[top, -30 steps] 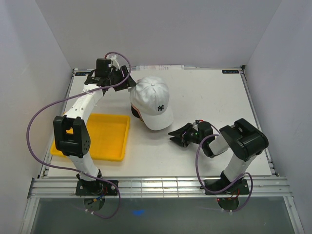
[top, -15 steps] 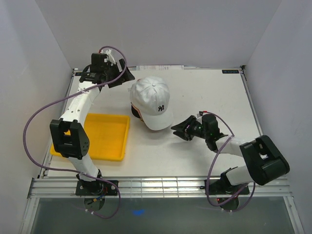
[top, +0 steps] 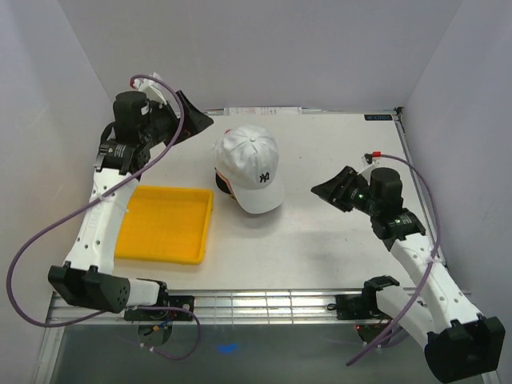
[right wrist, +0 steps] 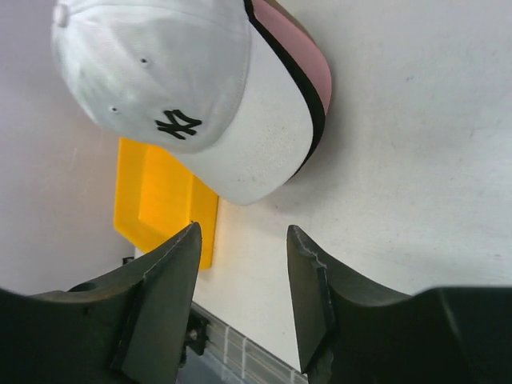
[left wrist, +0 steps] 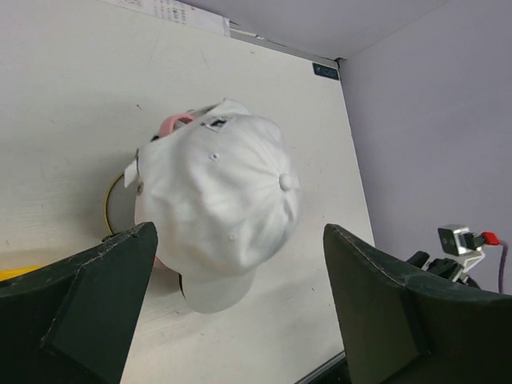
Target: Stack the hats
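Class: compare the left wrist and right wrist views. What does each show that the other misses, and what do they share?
Left wrist only: the yellow-edged dark brim sticking out of the stack, and the cap's rear opening. Right wrist only: the NY logo. Both: the white cap on top of the stack, and the table.

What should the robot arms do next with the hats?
Probably draw both arms back to rest. The white hat tops the pile, pink brim and black brim peek beneath, no loose hat shows, and left tool and right tool are open, empty.
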Robot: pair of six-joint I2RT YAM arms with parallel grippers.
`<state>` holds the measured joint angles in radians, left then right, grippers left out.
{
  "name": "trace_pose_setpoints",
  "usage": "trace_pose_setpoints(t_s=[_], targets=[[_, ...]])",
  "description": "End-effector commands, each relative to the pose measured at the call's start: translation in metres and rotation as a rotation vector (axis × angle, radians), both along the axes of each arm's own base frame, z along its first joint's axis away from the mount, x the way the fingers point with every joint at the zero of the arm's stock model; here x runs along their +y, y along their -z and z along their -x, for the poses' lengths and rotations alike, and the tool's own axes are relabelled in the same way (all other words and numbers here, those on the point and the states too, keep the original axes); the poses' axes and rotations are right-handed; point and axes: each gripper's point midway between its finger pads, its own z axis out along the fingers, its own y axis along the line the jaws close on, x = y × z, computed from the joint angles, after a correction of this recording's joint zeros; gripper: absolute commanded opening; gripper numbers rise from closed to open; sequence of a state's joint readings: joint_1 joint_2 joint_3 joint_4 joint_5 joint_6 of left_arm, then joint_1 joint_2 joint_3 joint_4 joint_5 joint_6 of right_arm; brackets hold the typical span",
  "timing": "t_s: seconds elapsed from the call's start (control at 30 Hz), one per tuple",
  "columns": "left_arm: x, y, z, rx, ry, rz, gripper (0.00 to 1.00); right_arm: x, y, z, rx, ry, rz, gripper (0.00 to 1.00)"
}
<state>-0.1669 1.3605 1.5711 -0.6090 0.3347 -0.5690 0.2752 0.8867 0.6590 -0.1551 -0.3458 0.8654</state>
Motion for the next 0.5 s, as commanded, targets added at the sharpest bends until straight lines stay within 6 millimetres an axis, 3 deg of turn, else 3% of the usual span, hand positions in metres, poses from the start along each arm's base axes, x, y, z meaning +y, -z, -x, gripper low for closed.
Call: trace_pose_setpoints(t_s=[0.0, 0.03, 0.1, 0.27, 0.47], targets=[[-0.013, -0.004, 0.045, 0.007, 0.055, 0.057, 0.95, -0.038, -0.022, 0.019, -0.108, 0.031, 0.258, 0.54], [-0.014, 0.006, 0.053, 0.026, 0.062, 0.055, 0.95, -0.046, -0.023, 0.023, -0.118, 0.038, 0.306, 0.56], [-0.012, 0.004, 0.073, 0.014, 0.075, 0.053, 0.95, -0.05, -0.037, 0.029, -0.162, 0.042, 0.322, 0.57], [-0.004, 0.026, 0.107, 0.043, 0.093, 0.005, 0.96, -0.063, -0.033, 0.04, -0.134, 0.045, 0.398, 0.57], [0.007, 0.032, 0.135, 0.041, 0.093, -0.044, 0.96, -0.079, -0.029, 0.046, -0.148, 0.09, 0.465, 0.58]])
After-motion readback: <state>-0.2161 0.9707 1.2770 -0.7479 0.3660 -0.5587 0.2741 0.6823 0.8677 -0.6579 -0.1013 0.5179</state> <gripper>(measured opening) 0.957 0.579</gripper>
